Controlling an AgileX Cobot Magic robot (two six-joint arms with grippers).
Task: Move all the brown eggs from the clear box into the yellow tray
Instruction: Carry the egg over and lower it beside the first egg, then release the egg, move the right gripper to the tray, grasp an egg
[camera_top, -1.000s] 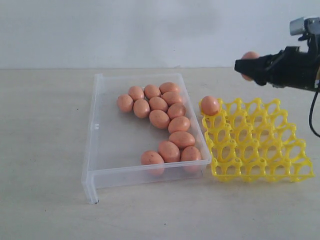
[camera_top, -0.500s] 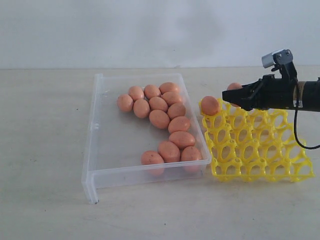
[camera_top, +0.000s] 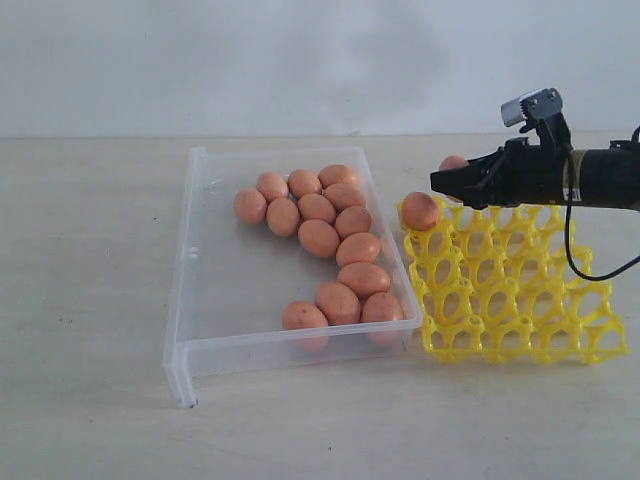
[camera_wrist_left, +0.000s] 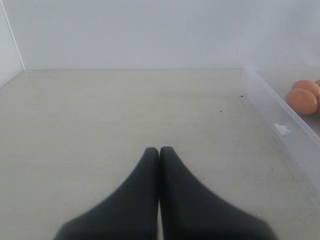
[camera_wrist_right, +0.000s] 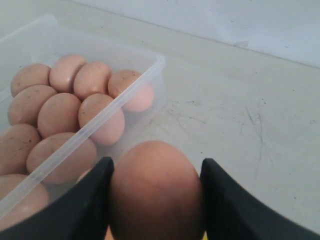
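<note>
One egg (camera_top: 454, 163) pinched in right jaws, above far edge of tray (camera_top: 520, 352), near seated egg (camera_top: 420, 211). Other eggs (camera_top: 319, 238) lie in box (camera_top: 230, 290). Left jaws pressed together, idle over surface (camera_wrist_left: 100, 110). Advice: centre over the free neighbouring cup, lower until cradled, release gently. Versus a second ago: arm sits lower, further left.

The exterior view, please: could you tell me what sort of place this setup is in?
Probably a robotics lab bench: a bare pale tabletop against a plain white wall, with the clear box of brown eggs, the yellow tray, and the right gripper holding an egg.
</note>
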